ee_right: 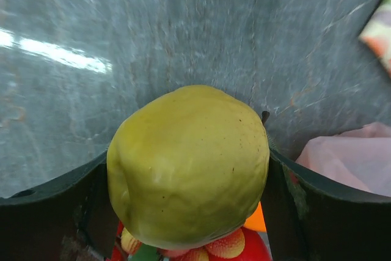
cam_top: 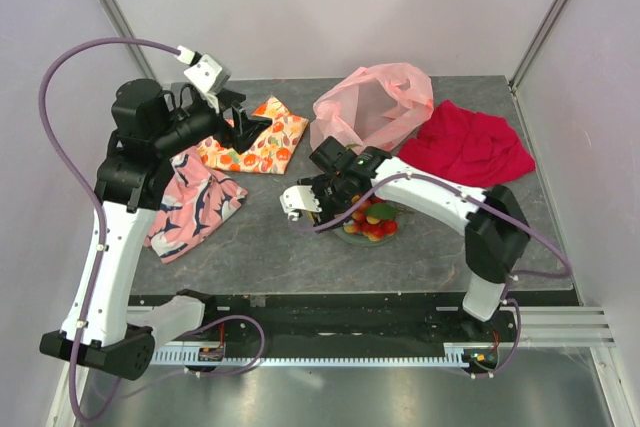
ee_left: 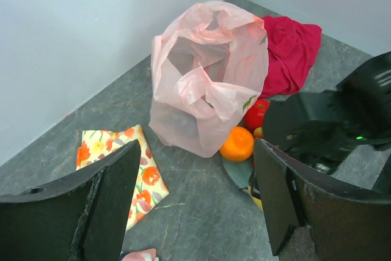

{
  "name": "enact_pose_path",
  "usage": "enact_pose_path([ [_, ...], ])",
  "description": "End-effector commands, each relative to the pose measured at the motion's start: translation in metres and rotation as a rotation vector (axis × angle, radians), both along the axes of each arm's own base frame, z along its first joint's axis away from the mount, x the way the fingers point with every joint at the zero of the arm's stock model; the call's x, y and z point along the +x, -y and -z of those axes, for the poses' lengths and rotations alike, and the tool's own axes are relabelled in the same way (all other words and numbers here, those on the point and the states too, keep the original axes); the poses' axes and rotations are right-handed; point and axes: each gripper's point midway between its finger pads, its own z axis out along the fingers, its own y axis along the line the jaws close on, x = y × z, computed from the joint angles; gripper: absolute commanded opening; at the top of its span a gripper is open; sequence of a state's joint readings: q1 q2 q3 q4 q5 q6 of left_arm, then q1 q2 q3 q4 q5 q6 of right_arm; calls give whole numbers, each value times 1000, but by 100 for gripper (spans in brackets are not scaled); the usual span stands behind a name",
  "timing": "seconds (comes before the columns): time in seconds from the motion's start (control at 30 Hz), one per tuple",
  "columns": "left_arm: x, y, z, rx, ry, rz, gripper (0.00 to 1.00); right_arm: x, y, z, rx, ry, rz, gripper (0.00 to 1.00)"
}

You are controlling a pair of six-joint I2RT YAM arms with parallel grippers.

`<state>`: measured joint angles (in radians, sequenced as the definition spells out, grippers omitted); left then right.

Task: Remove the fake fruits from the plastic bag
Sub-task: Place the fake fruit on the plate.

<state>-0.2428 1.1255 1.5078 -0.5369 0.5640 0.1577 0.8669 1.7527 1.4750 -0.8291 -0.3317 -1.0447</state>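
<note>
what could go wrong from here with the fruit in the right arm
The yellow-green fruit sits between the jaws of the right gripper just above the heaped fruits; let go there, it may roll off the pile onto the table. A darker patch shows through the plastic bag, perhaps a fruit left inside.

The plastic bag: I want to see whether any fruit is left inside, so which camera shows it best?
The left wrist view: the plastic bag is whole there, its mouth open toward the camera. The top external view shows it small and from above; the right wrist view catches only a pink corner at its right edge.
</note>
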Motion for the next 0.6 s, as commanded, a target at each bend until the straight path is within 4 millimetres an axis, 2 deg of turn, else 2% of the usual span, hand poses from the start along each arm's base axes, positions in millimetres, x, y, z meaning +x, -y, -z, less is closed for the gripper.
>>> enact_pose_path([
  [0.0, 2, -6, 19, -6, -61, -6, 81, 29, -2, 17, -51, 92, 55, 60],
  [0.03, -1, -7, 18, -10, -57, 0, 81, 30, -1, 28, -75, 78, 64, 60],
  [0.13, -3, -10, 16, -16, -53, -9, 81, 35, 5, 41, -122, 85, 82, 59],
  [0.4, 1, -14, 19, -51, -76, -7, 80, 39, 26, 53, -211, 139, 78, 61],
  [0.57, 5, -13, 18, -65, -80, -2, 80, 42, 29, 60, -232, 140, 93, 78],
])
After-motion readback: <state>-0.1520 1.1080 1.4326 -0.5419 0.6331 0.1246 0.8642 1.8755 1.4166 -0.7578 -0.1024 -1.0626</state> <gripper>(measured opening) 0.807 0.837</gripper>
